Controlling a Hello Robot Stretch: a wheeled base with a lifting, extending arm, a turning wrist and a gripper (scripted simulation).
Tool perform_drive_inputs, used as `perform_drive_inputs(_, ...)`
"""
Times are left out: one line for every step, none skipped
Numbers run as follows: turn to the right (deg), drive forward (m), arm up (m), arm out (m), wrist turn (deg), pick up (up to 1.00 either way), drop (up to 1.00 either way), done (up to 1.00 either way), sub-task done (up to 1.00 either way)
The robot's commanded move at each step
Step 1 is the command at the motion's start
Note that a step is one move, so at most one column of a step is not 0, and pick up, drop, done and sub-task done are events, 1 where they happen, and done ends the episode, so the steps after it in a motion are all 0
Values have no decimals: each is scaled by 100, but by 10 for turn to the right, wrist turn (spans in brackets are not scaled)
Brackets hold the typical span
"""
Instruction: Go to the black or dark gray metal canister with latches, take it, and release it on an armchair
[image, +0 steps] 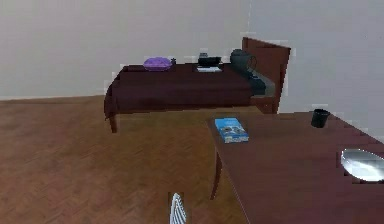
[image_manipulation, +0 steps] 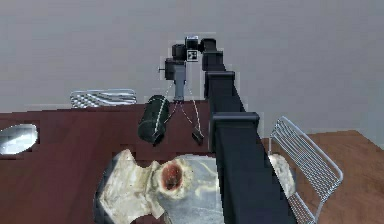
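Note:
A dark cylinder-shaped canister (image_manipulation: 155, 118) lies tilted at the far part of the brown table (image_manipulation: 70, 150) in the arm side view. The dark arm bar (image_manipulation: 235, 140) rises from the bottom edge to two white marked squares (image_manipulation: 191, 50). Left of them is the gripper (image_manipulation: 190, 120), its dark body above and its thin fingers (image_manipulation: 186, 108) reaching down spread, the left one across the canister's right side and the other to the right of it. I cannot tell whether it holds anything or touches the canister.
A pale crumpled thing with a reddish middle (image_manipulation: 165, 185) lies on the near table, a silver bowl (image_manipulation: 18, 138) at its left. White wire chairs (image_manipulation: 103, 97) (image_manipulation: 305, 160) flank the table. Ahead stand a maroon bed (image: 180, 85) and a table (image: 290, 165) with a blue book (image: 230, 129), black cup (image: 320, 118) and silver plate (image: 362, 163).

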Motion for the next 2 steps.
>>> perform_drive_inputs(0, 0, 0, 0, 450, 0, 0, 0, 0)
perform_drive_inputs(0, 0, 0, 0, 450, 0, 0, 0, 0)
